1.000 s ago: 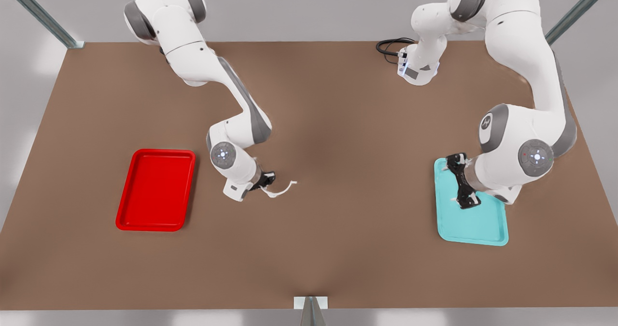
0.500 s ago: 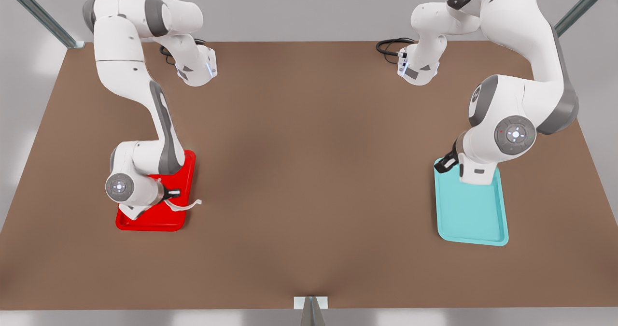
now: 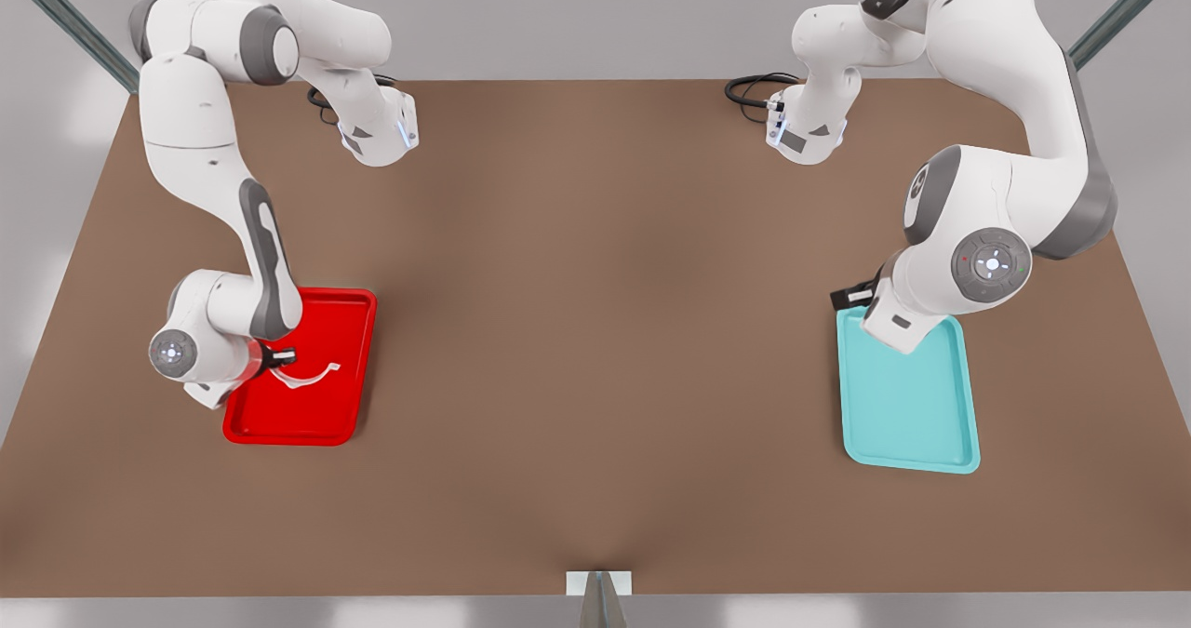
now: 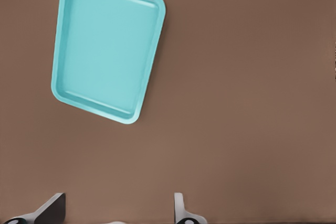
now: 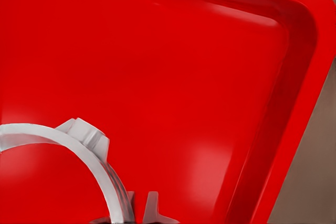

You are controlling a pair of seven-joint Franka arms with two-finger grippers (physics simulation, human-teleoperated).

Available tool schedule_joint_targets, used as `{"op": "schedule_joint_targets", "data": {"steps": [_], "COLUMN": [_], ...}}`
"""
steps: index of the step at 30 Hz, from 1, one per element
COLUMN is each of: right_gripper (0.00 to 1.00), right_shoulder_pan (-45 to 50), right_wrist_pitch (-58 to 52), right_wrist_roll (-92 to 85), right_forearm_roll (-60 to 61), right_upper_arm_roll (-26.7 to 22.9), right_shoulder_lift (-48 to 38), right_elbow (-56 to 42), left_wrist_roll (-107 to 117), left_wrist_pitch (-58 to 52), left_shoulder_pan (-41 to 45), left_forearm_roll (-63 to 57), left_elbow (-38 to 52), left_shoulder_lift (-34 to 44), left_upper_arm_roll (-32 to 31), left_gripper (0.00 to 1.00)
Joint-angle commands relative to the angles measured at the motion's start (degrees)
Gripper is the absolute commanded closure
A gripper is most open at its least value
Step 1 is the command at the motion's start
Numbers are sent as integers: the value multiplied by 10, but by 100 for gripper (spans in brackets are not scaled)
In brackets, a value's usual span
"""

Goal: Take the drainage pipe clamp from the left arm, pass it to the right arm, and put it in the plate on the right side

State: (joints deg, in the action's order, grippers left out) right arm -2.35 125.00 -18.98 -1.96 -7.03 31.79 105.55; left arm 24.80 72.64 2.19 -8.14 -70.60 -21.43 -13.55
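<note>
The right tool (image 3: 279, 357) is clamped on the clamp (image 3: 309, 376) over the red tray (image 3: 358, 358); the left tool (image 4: 118, 211), fingers apart, waits above the teal tray (image 3: 916, 423).

No text, label, brand, number or sign can be read on anything here; the red plate (image 3: 358, 304), the teal tray (image 3: 907, 414), the brown table (image 3: 595, 330) and the white arms carry no legible writing. The round grey caps on the arm joints bear only small lights and faint marks too small to make out as characters
</note>
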Motion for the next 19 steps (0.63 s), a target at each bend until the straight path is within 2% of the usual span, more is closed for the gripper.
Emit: {"op": "schedule_joint_targets", "data": {"steps": [1, 5, 7, 9, 10, 12, 16, 19], "right_gripper": [0, 0, 0, 0, 0, 0, 0, 0], "right_shoulder_pan": [-1, -1, 1, 5, 17, 49, 49, 48], "right_wrist_pitch": [20, 13, -26, -132, -239, -390, -491, -487], "right_wrist_roll": [-145, -145, -142, -139, -93, 89, 254, 286], "right_forearm_roll": [2, 2, 2, 24, 27, 21, 13, 22], "right_upper_arm_roll": [0, 0, 2, 6, 5, 5, 3, 3], "right_shoulder_lift": [1, -1, -7, -19, -26, -84, -227, -250], "right_elbow": [-3, -3, -23, -81, -147, -210, -198, -201], "left_wrist_roll": [-192, -192, -192, -192, -192, -192, -192, -192], "left_wrist_pitch": [-2, -2, -2, -2, -2, -3, -3, -14], "left_shoulder_pan": [0, 0, 0, 0, 0, 1, 2, 2], "left_forearm_roll": [0, 0, 0, 0, 0, 1, 0, -3], "left_elbow": [0, 0, 0, 0, 0, 0, 0, 0], "left_shoulder_lift": [1, 1, 1, 1, 1, 1, -2, -3], "left_upper_arm_roll": [0, 0, -1, -1, -1, -1, -1, -1], "left_gripper": [0, 0, 0, 0, 0, 0, 0, 0]}}
